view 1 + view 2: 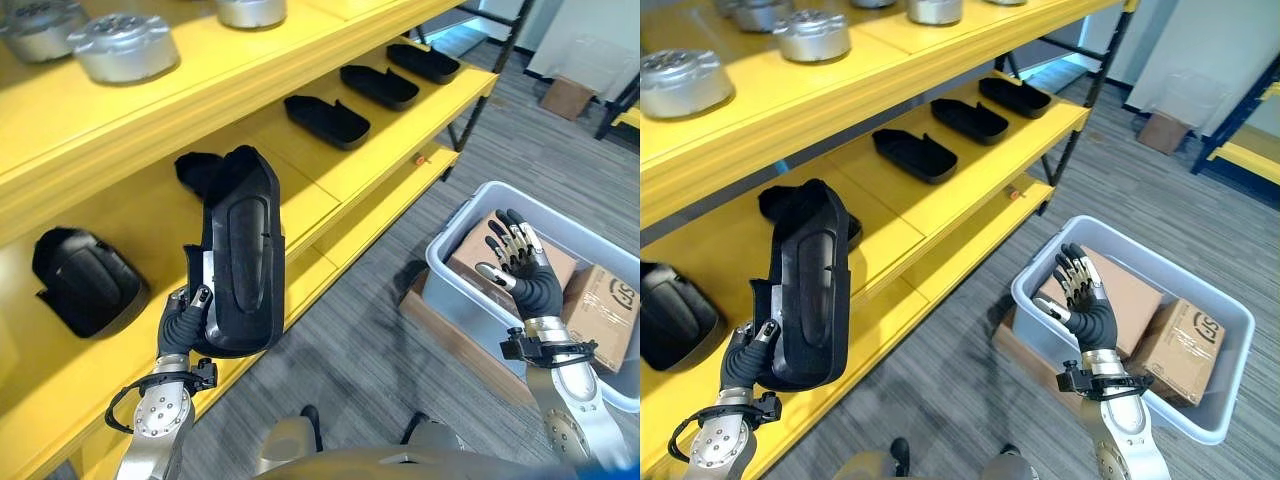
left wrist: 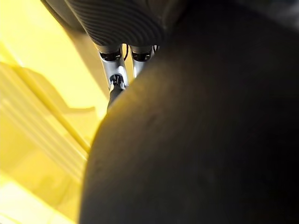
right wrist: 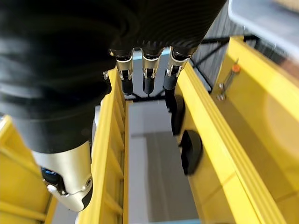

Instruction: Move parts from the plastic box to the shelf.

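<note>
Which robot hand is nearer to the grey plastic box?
The right. The right robot hand hovers open short of the grey plastic box, higher than its cardboard boxes. The left robot hand is off by the yellow shelf, gripping a black part.

I see a matte black part (image 1: 240,255) against the bright yellow shelf (image 1: 370,170), where more black parts (image 1: 326,121) lie below silver metal discs (image 1: 124,46). My plastic box (image 1: 1225,400) is pale grey-blue, holding brown cardboard boxes (image 1: 1183,345) above grey streaked carpet (image 1: 370,350).
</note>
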`<state>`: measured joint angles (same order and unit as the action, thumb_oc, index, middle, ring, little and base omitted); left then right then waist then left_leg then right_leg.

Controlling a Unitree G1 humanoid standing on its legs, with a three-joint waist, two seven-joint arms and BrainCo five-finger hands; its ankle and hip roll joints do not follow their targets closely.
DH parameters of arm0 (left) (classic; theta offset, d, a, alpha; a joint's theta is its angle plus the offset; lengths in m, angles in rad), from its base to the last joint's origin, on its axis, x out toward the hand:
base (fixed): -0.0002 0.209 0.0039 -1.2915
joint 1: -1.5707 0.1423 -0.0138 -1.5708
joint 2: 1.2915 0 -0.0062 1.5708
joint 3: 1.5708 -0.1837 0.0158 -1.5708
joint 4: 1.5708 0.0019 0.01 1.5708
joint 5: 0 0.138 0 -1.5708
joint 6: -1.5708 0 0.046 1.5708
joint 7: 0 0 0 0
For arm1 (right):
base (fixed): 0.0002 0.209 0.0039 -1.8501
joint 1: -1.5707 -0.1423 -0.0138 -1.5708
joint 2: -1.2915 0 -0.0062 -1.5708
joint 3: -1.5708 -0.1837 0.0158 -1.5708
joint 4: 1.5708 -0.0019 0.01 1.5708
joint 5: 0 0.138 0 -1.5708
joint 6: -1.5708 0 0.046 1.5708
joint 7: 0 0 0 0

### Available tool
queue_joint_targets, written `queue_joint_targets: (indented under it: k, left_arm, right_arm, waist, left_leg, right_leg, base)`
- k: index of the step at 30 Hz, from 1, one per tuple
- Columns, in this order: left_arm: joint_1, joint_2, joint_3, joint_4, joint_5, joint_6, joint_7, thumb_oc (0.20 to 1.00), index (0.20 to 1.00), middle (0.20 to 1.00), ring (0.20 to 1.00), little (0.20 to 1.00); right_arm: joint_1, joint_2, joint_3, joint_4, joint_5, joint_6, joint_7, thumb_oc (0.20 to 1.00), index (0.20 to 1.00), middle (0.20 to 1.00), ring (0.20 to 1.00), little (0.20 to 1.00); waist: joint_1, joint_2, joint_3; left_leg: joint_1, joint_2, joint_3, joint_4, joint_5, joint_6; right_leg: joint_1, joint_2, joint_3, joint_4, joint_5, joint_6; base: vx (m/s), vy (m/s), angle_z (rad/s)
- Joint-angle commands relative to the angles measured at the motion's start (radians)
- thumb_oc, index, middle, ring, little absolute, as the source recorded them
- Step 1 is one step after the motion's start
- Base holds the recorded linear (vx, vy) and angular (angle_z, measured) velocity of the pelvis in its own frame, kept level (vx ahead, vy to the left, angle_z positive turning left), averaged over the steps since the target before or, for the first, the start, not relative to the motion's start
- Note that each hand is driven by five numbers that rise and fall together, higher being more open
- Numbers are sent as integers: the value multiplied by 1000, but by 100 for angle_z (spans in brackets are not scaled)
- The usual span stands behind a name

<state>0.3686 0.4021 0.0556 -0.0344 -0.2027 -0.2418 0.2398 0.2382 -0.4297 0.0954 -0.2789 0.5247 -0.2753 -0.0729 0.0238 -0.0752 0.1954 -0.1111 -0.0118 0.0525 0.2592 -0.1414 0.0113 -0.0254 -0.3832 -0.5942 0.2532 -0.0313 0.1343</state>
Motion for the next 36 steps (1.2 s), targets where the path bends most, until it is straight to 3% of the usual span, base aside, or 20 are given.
queue_joint_targets:
  k: [1, 4, 5, 6, 7, 9, 10, 11, 12, 13, 14, 16, 23, 29, 31, 33, 34, 36]
  left_arm:
    - [-42, 41, 75, -119, 26, -71, 9, 200, 200, 200, 200, 200]
    - [-72, 56, 67, -126, 26, -71, 5, 200, 200, 200, 200, 200]
    - [-81, 60, 65, -125, 32, -72, 10, 200, 200, 200, 200, 200]
    - [-94, 67, 62, -124, 42, -73, 18, 200, 200, 200, 200, 200]
    - [-105, 77, 59, -123, 51, -75, 25, 200, 200, 200, 200, 200]
    - [-111, 77, 44, -115, 43, -79, 27, 200, 200, 200, 200, 200]
    - [-106, 74, 43, -112, 43, -79, 26, 200, 200, 200, 200, 200]
    - [-103, 73, 38, -108, 47, -75, 18, 200, 200, 200, 200, 200]
    - [-96, 66, 40, -106, 42, -74, 7, 200, 200, 200, 200, 200]
    - [-93, 55, 34, -92, 41, -74, 2, 200, 200, 200, 200, 200]
    - [-92, 55, 34, -92, 41, -74, 2, 200, 200, 200, 200, 200]
    - [-70, 45, 39, -92, 41, -76, -13, 200, 200, 200, 200, 200]
    - [-21, 21, 50, -115, 28, -82, -34, 200, 200, 200, 200, 200]
    - [-31, 8, 42, -104, -16, -75, -60, 200, 200, 200, 200, 200]
    - [-73, 14, 27, -101, -23, -72, -53, 200, 200, 200, 200, 200]
    - [-94, 12, 22, -90, -24, -71, -40, 200, 200, 200, 200, 200]
    - [-114, 7, 14, -90, -31, -67, -27, 200, 200, 200, 200, 200]
    - [-131, 11, 9, -96, -35, -66, -14, 200, 200, 200, 200, 200]
  right_arm:
    - [-53, 6, 15, -9, -16, -34, 6, 1000, 1000, 1000, 1000, 1000]
    - [-65, 25, 38, 4, -16, -28, 8, 1000, 1000, 1000, 1000, 1000]
    - [-69, 30, 46, 8, -18, -26, 8, 1000, 1000, 1000, 1000, 1000]
    - [-73, 33, 60, 11, -14, -25, 12, 1000, 1000, 1000, 1000, 1000]
    - [-85, 35, 72, 10, -10, -24, 14, 1000, 1000, 1000, 1000, 1000]
    - [-96, 33, 91, 4, 3, -23, 29, 1000, 1000, 1000, 1000, 1000]
    - [-93, 27, 95, 2, 12, -22, 40, 1000, 1000, 1000, 1000, 1000]
    - [-90, 13, 99, 1, 23, -17, 60, 1000, 1000, 1000, 1000, 1000]
    - [-82, 1, 96, 1, 30, -18, 75, 1000, 1000, 1000, 1000, 1000]
    - [-77, -4, 97, 4, 30, -22, 76, 1000, 1000, 1000, 1000, 1000]
    - [-76, -4, 97, 4, 30, -23, 76, 1000, 1000, 1000, 1000, 1000]
    - [-56, -11, 91, -3, 30, -23, 80, 1000, 1000, 1000, 1000, 1000]
    - [-31, -19, 67, -5, 32, -21, 94, 1000, 1000, 1000, 1000, 1000]
    - [-80, -32, 74, 18, 44, -27, 89, 1000, 1000, 1000, 1000, 1000]
    - [-108, -40, 69, 23, 45, -30, 71, 1000, 1000, 1000, 1000, 1000]
    - [-110, -39, 70, 31, 47, -30, 60, 1000, 1000, 1000, 1000, 1000]
    - [-109, -42, 65, 34, 45, -31, 46, 1000, 1000, 1000, 1000, 1000]
    - [-106, -46, 55, 38, 44, -34, 33, 1000, 1000, 1000, 1000, 1000]
  waist:
    - [9, -11, -9]
    - [4, -8, -34]
    - [-1, -14, -36]
    - [-7, -11, -43]
    - [-20, -10, -42]
    - [-42, 1, -38]
    - [-51, 7, -35]
    - [-64, 7, -38]
    - [-69, -3, -60]
    - [-82, -13, -81]
    - [-80, -13, -83]
    - [-79, -20, -96]
    - [-64, -19, -134]
    - [-32, -19, -97]
    - [-37, -37, -77]
    - [-50, -38, -81]
    - [-67, -27, -92]
    - [-86, 2, -98]
  left_leg:
    - [39, 0, -9, 0, -67, 5]
    - [51, -32, -11, -38, -57, 21]
    - [47, -48, -4, -48, -35, 32]
    - [62, -50, -6, -70, -30, 37]
    - [77, -50, -12, -98, -17, 43]
    - [101, -38, -21, -144, 15, 57]
    - [110, -32, -23, -162, 33, 63]
    - [121, -30, -34, -190, 57, 70]
    - [120, -40, -48, -206, 73, 69]
    - [111, -49, -69, -225, 96, 64]
    - [112, -47, -68, -227, 96, 64]
    - [103, -59, -77, -245, 118, 58]
    - [101, -59, -88, -291, 158, 42]
    - [22, -96, -129, -50, 87, 11]
    - [27, -10, -80, 106, 27, 18]
    - [47, 76, -67, 119, 34, 16]
    - [77, 194, -45, 74, 97, -5]
    - [106, 294, -30, -58, 182, -48]
  right_leg:
    - [51, -45, 52, -113, 207, 93]
    - [52, -64, 65, -137, 245, 101]
    - [42, -79, 62, -135, 261, 83]
    - [31, -79, 89, -122, 266, 80]
    - [8, -61, 165, -103, 284, 73]
    - [-53, 33, 306, -52, 231, 41]
    - [-77, 106, 353, -8, 169, 18]
    - [-95, 230, 402, 60, 68, -7]
    - [-76, 315, 432, 59, -4, -22]
    - [-68, 394, 524, -6, -38, -46]
    - [-67, 395, 526, -11, -36, -47]
    - [-40, 420, 590, -93, -24, -55]
    - [21, 416, 563, -207, -3, -58]
    - [39, 394, 491, -194, -13, -85]
    - [23, 345, 453, -142, -21, -93]
    - [14, 327, 436, -117, -37, -96]
    - [-2, 301, 410, -84, -55, -91]
    - [-34, 275, 377, -21, -78, -77]
  base:
    - [-8, 260, 32]
    - [-26, 298, 45]
    - [-38, 223, 18]
    - [-43, 181, 6]
    - [-12, 173, 3]
    - [-62, 172, 3]
    - [-73, 193, -3]
    - [-54, 143, -1]
    - [-79, 62, 38]
    - [-49, -12, 41]
    - [-68, -37, 32]
    - [-69, -36, 9]
    - [-57, -53, 17]
    - [-73, -42, 50]
    - [-146, 112, 131]
    - [-62, 155, 110]
    - [-18, 248, 70]
    - [-14, 257, 56]
